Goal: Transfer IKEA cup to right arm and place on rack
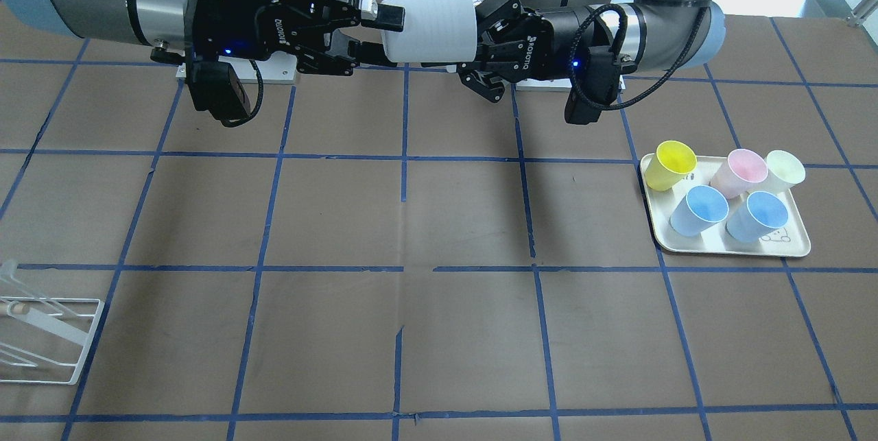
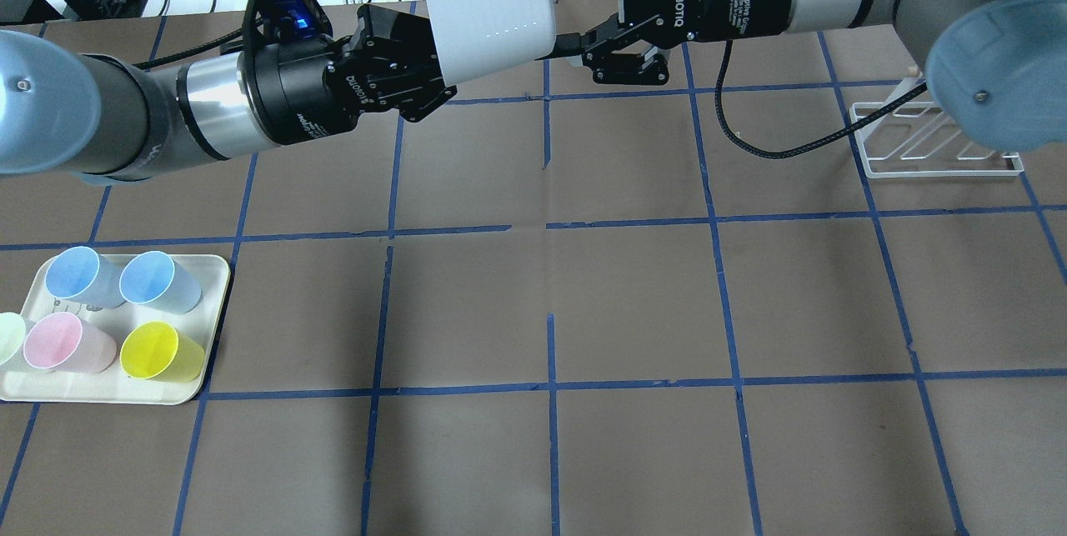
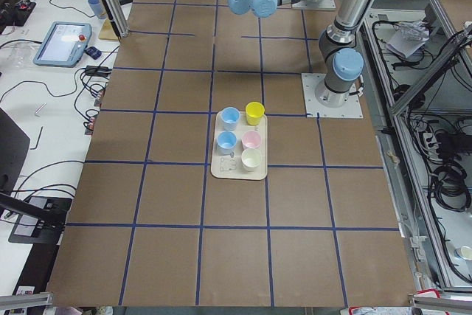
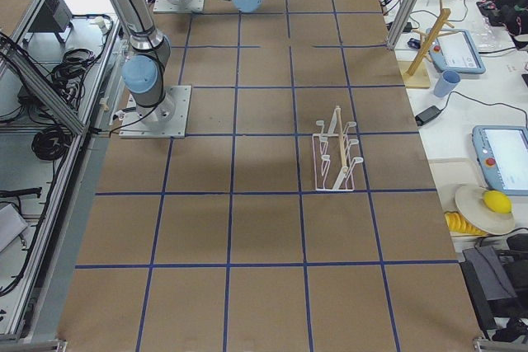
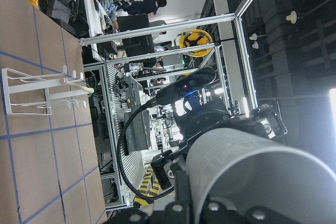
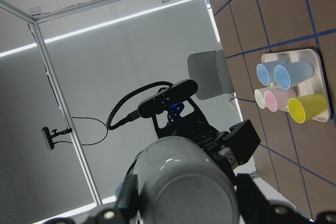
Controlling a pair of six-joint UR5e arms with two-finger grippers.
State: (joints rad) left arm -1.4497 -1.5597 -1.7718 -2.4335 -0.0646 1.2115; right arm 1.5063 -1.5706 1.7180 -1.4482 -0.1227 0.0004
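The pale-grey IKEA cup [image 1: 432, 22] hangs on its side high over the table's far edge, between my two grippers; it also shows in the overhead view [image 2: 492, 23]. My left gripper [image 1: 480, 43] is at the cup's wide rim end and appears shut on it, with its fingertips mostly hidden by the cup. My right gripper [image 1: 376, 33] has its fingers on both sides of the narrow base end, touching it, so it appears shut on the cup too. The white wire rack [image 2: 934, 144] stands on the table on my right, below the right arm.
A cream tray [image 2: 25, 390] at my near left holds two light-blue cups [image 2: 125, 286], a pink, a yellow and a cream-white cup. Blue tape lines grid the brown table. The rack's wooden peg shows in the left wrist view [image 5: 79, 85].
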